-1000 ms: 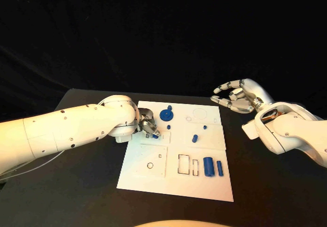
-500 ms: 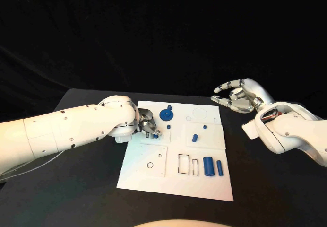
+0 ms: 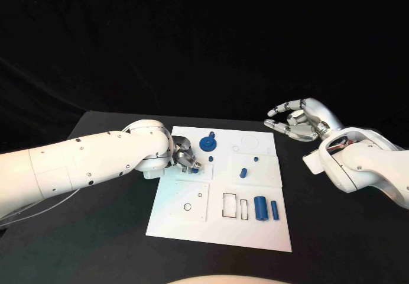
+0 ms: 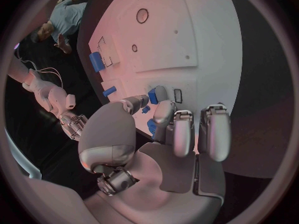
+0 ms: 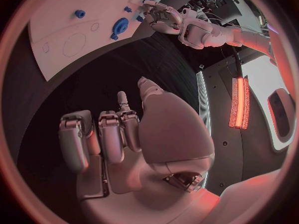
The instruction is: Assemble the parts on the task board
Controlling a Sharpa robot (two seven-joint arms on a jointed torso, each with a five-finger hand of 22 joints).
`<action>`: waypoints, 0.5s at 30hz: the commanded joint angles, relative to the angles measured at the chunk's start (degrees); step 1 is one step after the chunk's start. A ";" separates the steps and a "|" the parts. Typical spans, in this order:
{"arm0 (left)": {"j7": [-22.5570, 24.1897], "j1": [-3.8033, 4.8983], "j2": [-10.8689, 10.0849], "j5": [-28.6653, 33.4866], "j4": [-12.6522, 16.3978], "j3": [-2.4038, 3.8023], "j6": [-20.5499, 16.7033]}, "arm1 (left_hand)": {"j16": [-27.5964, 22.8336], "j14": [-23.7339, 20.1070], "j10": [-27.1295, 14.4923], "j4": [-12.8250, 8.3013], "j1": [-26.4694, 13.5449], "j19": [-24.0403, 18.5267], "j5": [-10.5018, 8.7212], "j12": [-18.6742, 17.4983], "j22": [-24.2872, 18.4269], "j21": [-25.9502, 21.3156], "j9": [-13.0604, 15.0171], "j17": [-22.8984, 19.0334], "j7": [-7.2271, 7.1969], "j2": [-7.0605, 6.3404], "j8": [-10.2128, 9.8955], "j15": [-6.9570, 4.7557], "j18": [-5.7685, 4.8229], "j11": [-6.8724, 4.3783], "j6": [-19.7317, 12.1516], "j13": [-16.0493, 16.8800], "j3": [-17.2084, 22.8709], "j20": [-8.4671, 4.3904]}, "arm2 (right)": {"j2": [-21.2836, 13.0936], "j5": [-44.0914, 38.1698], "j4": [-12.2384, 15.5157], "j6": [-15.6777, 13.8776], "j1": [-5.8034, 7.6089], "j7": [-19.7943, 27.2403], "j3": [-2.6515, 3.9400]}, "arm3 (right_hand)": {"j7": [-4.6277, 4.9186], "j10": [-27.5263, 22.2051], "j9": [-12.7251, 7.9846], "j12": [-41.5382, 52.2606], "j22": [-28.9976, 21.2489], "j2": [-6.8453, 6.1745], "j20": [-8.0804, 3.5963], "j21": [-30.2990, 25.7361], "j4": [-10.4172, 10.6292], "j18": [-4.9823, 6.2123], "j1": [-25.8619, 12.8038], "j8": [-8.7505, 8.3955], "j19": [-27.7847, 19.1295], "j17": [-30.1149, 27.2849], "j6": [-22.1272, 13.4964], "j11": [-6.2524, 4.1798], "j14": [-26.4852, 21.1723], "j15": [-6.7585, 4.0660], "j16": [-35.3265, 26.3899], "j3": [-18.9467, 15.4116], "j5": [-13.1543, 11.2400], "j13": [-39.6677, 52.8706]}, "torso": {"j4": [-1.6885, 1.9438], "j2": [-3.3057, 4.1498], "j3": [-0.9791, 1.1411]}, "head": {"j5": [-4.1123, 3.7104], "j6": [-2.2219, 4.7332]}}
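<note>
White task board (image 3: 223, 195) lies mid-surface in the head view; the left hand (image 3: 186, 160) rests at its left edge, fingers pinching a small blue part (image 3: 195, 170), while the right hand (image 3: 296, 121) hovers right of the board, fingers curled on nothing. Left wrist view: fingers (image 4: 163, 115) close round the blue part (image 4: 152, 127) on the board (image 4: 187, 40). Right wrist view: the right hand (image 5: 134, 139) is curled and empty.

parts (image 3: 260, 208) on task board (image 3: 220, 231) (mid-table)

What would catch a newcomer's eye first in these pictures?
The white task board in the middle of the black table, dotted with blue parts like the round gear near its far edge. Next, the left hand pinching a small blue part at the board's left side, while the right hand hovers off its far right corner.
</note>
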 commanded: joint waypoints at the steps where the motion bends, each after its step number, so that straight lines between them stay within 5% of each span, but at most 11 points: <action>1: -0.05 -0.10 -0.16 0.01 0.32 -0.04 -0.58 | 0.20 6.16 0.49 1.18 -0.68 2.06 -0.34 0.29 5.98 0.25 -0.17 15.06 0.16 -0.22 -0.28 -0.42 -0.60 -0.12 0.30 0.17 -1.85 -0.34 | -0.01 -0.63 0.07 0.34 -0.03 0.33 0.00 | -0.07 -0.04 -0.08 -0.13 15.06 0.01 -0.42 0.31 0.15 -0.82 -0.76 0.27 6.09 13.30 0.25 -0.20 5.53 -0.21 -0.30 -0.12 -0.12 8.53 | -0.02 0.00 -0.04 | 0.02 0.10; 11: 0.08 -0.09 -1.35 0.02 1.69 0.49 -2.65 | 0.20 6.16 0.45 2.48 -0.62 2.04 -0.51 0.18 5.89 0.19 -0.33 15.06 0.06 -0.38 -0.24 -0.50 -0.58 -0.19 0.29 0.05 -4.18 -0.46 | -0.03 -0.63 -0.05 0.21 -0.04 0.41 0.00 | -0.07 -0.04 -0.08 -0.13 15.06 0.01 -0.42 0.31 0.15 -0.82 -0.76 0.27 6.09 13.30 0.25 -0.20 5.53 -0.21 -0.30 -0.12 -0.12 8.53 | -0.02 0.00 -0.02 | -0.12 0.19; 15: 0.12 -0.04 -1.99 0.02 2.41 1.20 -3.19 | 0.20 6.16 0.33 2.42 -0.43 1.99 -0.50 -0.01 5.78 0.13 -0.34 15.06 0.06 -0.43 -0.26 -0.50 -0.55 -0.20 0.21 -0.18 -4.42 -0.50 | -0.04 -0.63 -0.15 0.16 -0.05 0.44 0.00 | -0.07 -0.04 -0.08 -0.13 15.06 0.01 -0.42 0.31 0.15 -0.82 -0.76 0.27 6.09 13.30 0.25 -0.20 5.53 -0.21 -0.30 -0.12 -0.12 8.53 | -0.01 -0.06 0.00 | -0.20 0.38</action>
